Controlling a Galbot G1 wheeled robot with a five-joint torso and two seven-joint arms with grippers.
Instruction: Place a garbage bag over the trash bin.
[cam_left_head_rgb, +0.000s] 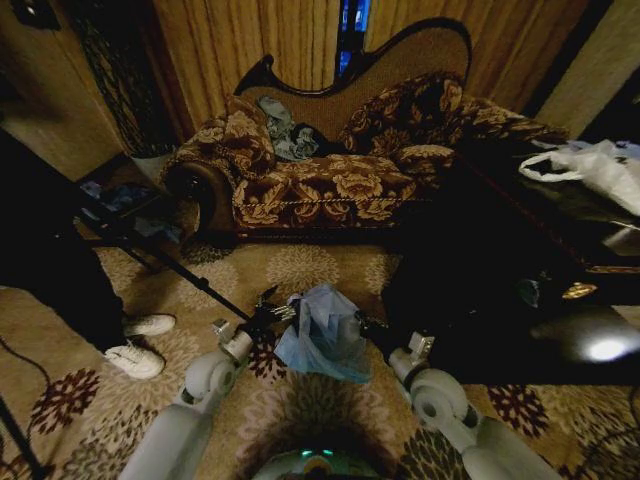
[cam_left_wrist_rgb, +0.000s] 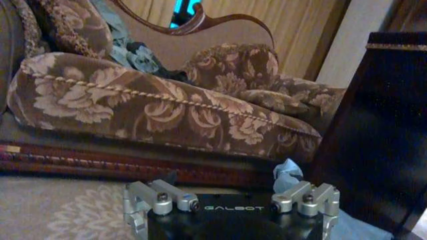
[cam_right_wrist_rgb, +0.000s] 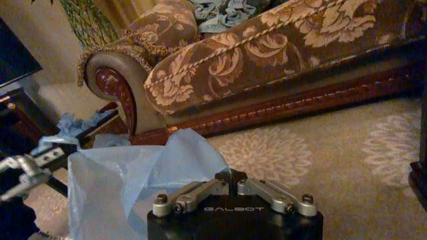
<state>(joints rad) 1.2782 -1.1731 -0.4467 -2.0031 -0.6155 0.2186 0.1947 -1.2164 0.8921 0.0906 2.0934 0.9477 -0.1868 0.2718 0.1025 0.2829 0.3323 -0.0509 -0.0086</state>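
Holding the thin pale-blue translucent garbage bag at lower centre, you grip it with one hand only: right gripper pinched shut on film, left gripper open. Small black trash bin unidentified.

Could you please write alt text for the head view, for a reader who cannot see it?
The right robot arm holds up a pale blue garbage bag over a floral carpet, the left gripper at its one side and the right gripper at the other. Behind stands a floral sofa; a white plastic bag lies on a dark table at right.
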